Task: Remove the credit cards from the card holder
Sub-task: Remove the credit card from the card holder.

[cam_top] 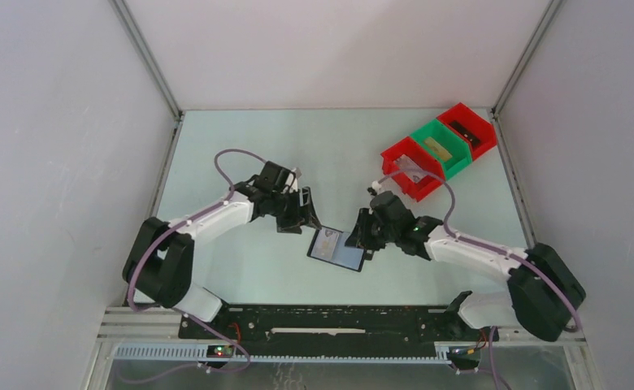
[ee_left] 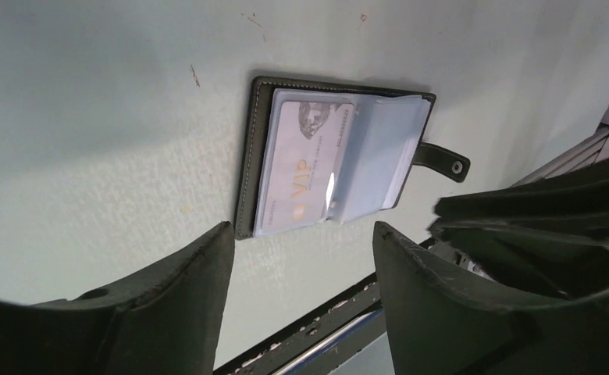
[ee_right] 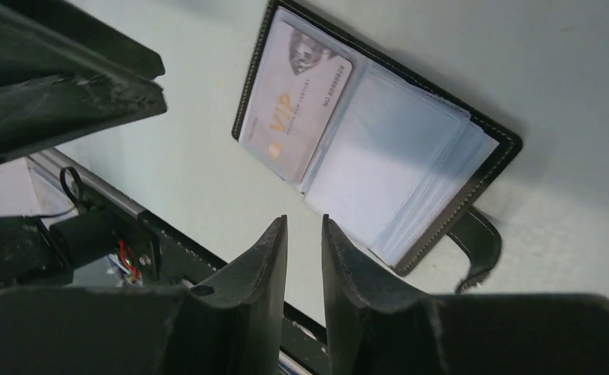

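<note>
The black card holder (cam_top: pixel 338 249) lies open and flat on the table between my two arms. A pale credit card (ee_left: pixel 297 168) printed "VIP" sits in its left sleeve (ee_right: pixel 293 98). Clear empty-looking sleeves fan out on the right half, and the strap tab (ee_left: pixel 446 160) sticks out sideways. My left gripper (cam_top: pixel 301 219) hovers just short of the holder's left edge, its jaws wide apart and empty (ee_left: pixel 301 228). My right gripper (cam_top: pixel 361 236) is at the holder's right edge. Its jaws (ee_right: pixel 304 220) stand only a narrow gap apart with nothing between them.
Red (cam_top: pixel 411 166), green (cam_top: pixel 440 146) and red (cam_top: pixel 470 128) bins stand in a row at the back right, each with something inside. The black rail (cam_top: pixel 330 318) runs along the table's near edge, close below the holder. White walls enclose the table.
</note>
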`<state>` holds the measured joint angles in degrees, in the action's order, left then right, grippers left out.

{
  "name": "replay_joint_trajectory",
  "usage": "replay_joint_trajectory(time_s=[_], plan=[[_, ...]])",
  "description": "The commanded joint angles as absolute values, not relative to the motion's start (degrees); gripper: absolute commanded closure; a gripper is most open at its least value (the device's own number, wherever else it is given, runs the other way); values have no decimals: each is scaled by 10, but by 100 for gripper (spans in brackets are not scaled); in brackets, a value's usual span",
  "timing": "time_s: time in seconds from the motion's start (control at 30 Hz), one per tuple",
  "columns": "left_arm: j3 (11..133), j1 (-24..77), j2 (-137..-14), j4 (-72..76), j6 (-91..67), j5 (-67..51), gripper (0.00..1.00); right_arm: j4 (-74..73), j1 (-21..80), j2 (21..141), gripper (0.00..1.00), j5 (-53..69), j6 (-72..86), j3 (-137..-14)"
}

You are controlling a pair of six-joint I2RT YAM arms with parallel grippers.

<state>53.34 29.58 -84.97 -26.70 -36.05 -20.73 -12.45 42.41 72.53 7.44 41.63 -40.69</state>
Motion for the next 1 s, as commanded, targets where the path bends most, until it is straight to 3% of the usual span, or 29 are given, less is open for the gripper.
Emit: replay_joint_trajectory(time_s=[0.0, 0.33, 0.83, 0.97], plan=[[529, 304, -876, -228, -358, -227, 31, 33, 430, 774, 70, 106, 549, -384], [510, 306, -928, -170, -389, -248, 46, 189, 420, 900, 74, 149, 630, -354], [486, 328, -955, -136, -403, -241, 67, 189, 416, 921, 75, 111, 647, -298], [494, 336, -955, -137, -400, -233, 68, 201, 406, 926, 75, 123, 643, -294]])
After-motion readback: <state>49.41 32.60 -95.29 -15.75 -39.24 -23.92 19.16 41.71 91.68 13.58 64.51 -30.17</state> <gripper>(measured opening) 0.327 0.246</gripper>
